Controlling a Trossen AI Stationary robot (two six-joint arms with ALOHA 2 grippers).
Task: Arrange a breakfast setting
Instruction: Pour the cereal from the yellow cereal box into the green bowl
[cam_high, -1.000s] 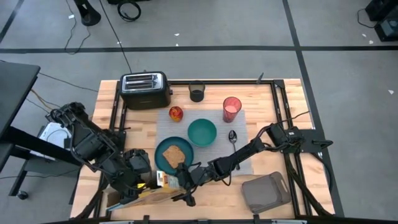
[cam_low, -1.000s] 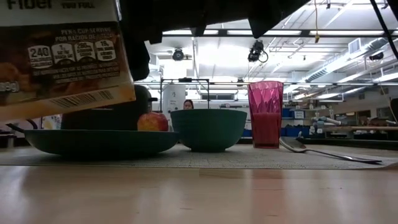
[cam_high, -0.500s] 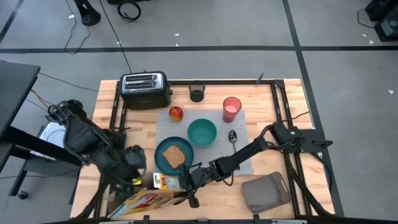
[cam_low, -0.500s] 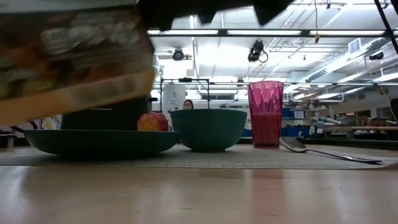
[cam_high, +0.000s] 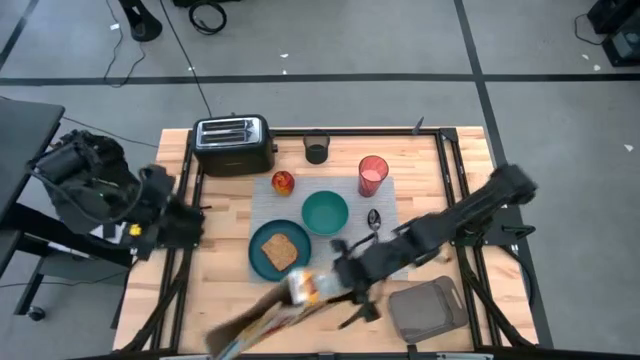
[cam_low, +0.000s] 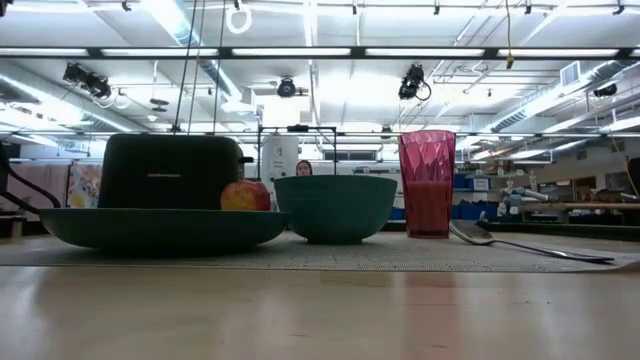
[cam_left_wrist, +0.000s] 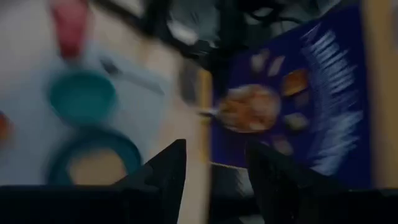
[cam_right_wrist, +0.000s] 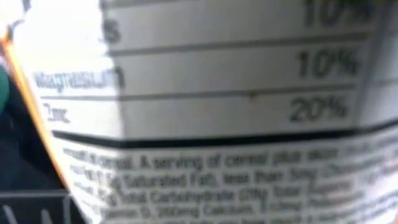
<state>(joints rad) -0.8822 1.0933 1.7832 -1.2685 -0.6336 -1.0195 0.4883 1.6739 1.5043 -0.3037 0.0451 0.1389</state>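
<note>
On the grey placemat (cam_high: 345, 195) stand a teal plate (cam_high: 262, 262) with a toast slice (cam_high: 277, 248), a teal bowl (cam_high: 325, 212), a pink-red cup (cam_high: 373, 172), a metal spoon (cam_high: 373, 220) and an apple (cam_high: 283, 182). A cereal box (cam_high: 265, 315) hangs blurred over the table's near edge, with my right gripper (cam_high: 338, 280) shut on it. My left gripper (cam_high: 188, 226) is open at the table's left edge, apart from the box; its fingers (cam_left_wrist: 168, 168) have nothing between them. My right gripper holds the cereal box by its end nearest the plate (cam_high: 305, 288), coming from the table's right side. The box's printed panel (cam_right_wrist: 205, 112) fills the right wrist view and hides the fingers. The box slants away toward the table's near left corner.
A black-and-chrome toaster (cam_high: 233, 143) and a small dark cup (cam_high: 317, 150) stand at the far edge. A grey square tray (cam_high: 425, 308) lies at the near right. A person (cam_low: 302, 168) shows far off in the room behind.
My left gripper has opened, let go of the cereal box and drawn back toward the table's left edge. My right gripper has taken hold of the box and moved toward the table's right, swinging the box about and up out of the low view.
</note>
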